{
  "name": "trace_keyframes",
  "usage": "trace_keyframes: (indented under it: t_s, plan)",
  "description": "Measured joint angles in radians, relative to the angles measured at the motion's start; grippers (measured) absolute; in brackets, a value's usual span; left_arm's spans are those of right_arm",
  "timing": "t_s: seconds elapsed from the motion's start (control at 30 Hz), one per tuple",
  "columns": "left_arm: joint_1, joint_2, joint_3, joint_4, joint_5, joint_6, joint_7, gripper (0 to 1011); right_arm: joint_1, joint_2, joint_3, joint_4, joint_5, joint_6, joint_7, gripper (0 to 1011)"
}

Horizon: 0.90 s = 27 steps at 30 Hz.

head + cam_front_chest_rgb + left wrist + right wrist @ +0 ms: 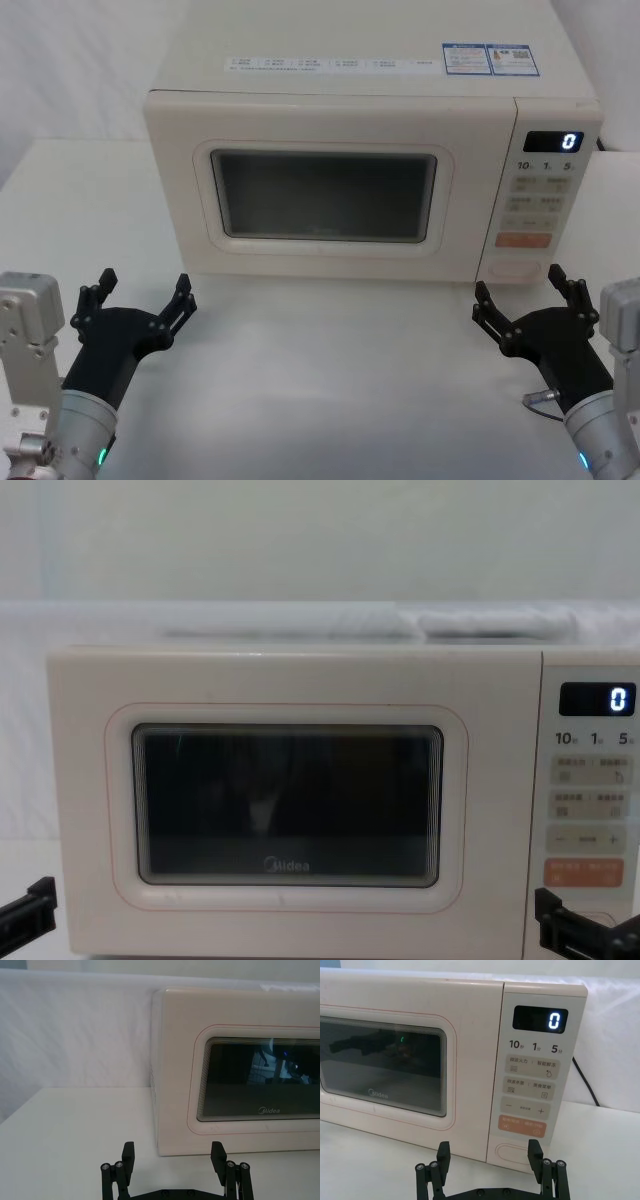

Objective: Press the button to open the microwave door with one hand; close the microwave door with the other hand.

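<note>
Down at the bottom of the head view, the two grippers are sitting low over the white worktop [330, 370]. The left gripper [140, 297] is in the lower left of the frame, and its jaws are spread wide with nothing between them. The right gripper [520, 290] is in the lower right, and its jaws are spread wide and empty too. Both are pointing toward the microwave and are not touching it.

Just past the right gripper, the button [514, 1151] is waiting at the bottom of the control panel [540, 205], near the right edge of the head view. In the right wrist view it is showing between the two black fingers [535, 1154], a little way beyond them. The orange key [524, 240] is sitting right above it.

Farther back, the microwave door [330, 185] is filling the middle of the frame. It is lying flat against the front, closed. Its dark window is in the middle. The display [553, 141] is glowing with a "0" at the upper right.
</note>
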Motion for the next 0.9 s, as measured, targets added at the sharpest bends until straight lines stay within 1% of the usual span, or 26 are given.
trace_keyframes:
  t_s: [0.9]
  plan:
    - [0.000, 0.000, 0.000, 0.000, 0.000, 0.000, 0.000, 1001, 0.000, 0.000, 0.000, 0.000, 0.000, 0.000, 0.000, 1002]
